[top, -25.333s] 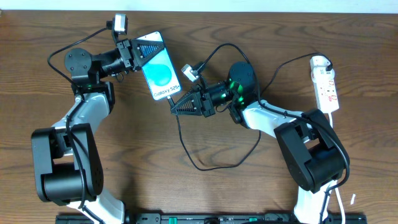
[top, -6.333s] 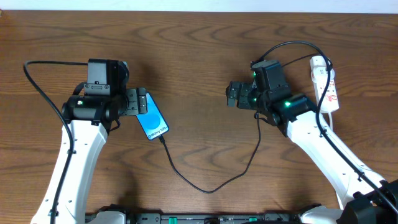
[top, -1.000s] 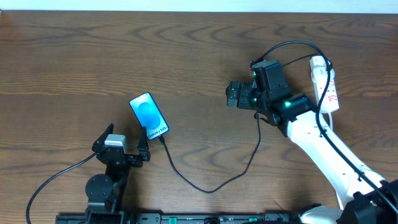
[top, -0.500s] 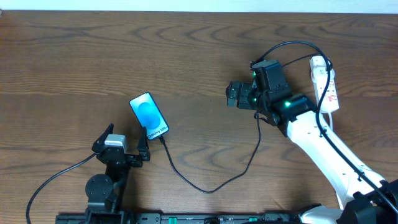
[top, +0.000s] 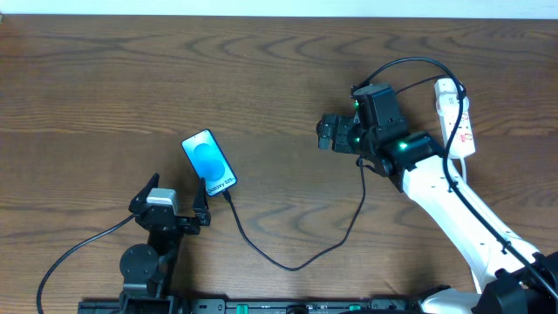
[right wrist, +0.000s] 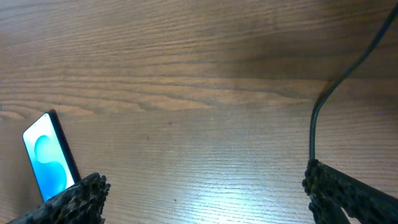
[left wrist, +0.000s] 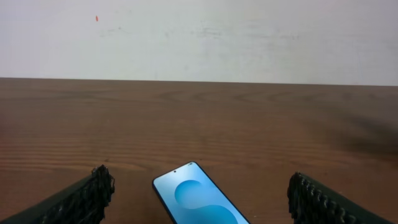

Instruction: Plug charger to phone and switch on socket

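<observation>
The phone (top: 210, 163) lies flat on the wooden table, its light-blue screen up. The charger (top: 296, 264), a thin black cable, meets the phone's near end, loops across the table and runs up behind the right arm to the socket (top: 459, 118), a white power strip at the far right. My left gripper (top: 173, 201) sits near the front edge just short of the phone, open and empty. In the left wrist view the phone (left wrist: 198, 200) lies between the spread fingers (left wrist: 81, 199). My right gripper (top: 325, 135) hovers open mid-table; its wrist view shows the phone (right wrist: 47, 155) and the charger (right wrist: 323, 99).
The left arm is folded low at the front left, its own thick cable (top: 70, 257) curling over the table. The right arm (top: 445, 201) stretches from the front right corner. A white wall (left wrist: 199, 37) stands beyond the table's far edge.
Nothing has moved over the last second. Several seconds ago the left gripper was at the phone; since then it has let go and drawn back to the front edge.
</observation>
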`<state>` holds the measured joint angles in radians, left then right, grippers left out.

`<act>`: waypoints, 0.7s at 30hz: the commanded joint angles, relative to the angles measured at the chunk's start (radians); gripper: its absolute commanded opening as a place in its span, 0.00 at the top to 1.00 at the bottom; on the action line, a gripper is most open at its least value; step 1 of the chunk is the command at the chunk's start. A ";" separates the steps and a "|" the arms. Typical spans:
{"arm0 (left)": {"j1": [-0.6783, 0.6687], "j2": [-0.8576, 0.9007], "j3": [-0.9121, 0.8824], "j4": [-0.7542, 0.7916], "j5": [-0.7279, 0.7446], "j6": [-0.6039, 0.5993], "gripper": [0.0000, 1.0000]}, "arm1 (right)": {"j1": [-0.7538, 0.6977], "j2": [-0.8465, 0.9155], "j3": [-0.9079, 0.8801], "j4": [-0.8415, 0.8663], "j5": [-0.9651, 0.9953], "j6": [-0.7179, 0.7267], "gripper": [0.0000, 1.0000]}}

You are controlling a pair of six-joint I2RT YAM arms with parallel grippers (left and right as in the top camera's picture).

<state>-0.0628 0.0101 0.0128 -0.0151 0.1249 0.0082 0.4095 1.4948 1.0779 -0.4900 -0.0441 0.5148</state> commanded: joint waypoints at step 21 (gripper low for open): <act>-0.002 -0.007 -0.009 -0.044 0.024 0.018 0.08 | 0.050 -0.035 -0.005 0.000 0.286 -0.008 0.01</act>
<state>-0.0628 0.0101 0.0128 -0.0151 0.1253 0.0086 0.4347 1.4944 1.0779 -0.4900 0.1314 0.5144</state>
